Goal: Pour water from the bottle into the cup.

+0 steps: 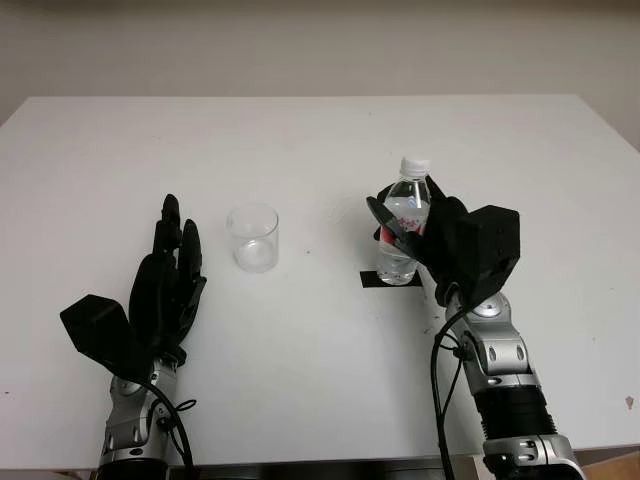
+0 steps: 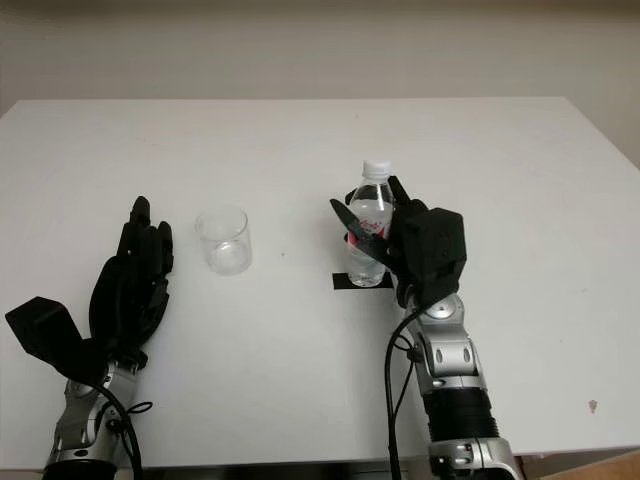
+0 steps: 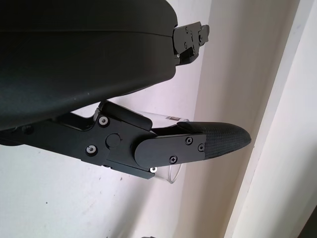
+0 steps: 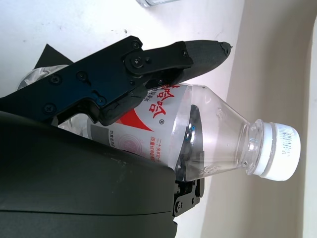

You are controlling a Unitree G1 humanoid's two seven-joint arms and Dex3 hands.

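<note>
Bottle [image 1: 404,228], capped and upright on a black mat [image 1: 388,279], sits within the right hand [image 1: 425,235], whose fingers seemingly grip it; open the fingers to release it on the mat, left hand [image 1: 170,280] open beside the cup.

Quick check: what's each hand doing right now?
Left hand: open, holding nothing, above the table beside the cup.
Right hand: fingers closed around the capped bottle.

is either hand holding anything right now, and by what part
The right hand is closed around the bottle at its labelled body, below the white cap; the bottle stands upright on the table. The left hand, beside the cup, is open.
</note>
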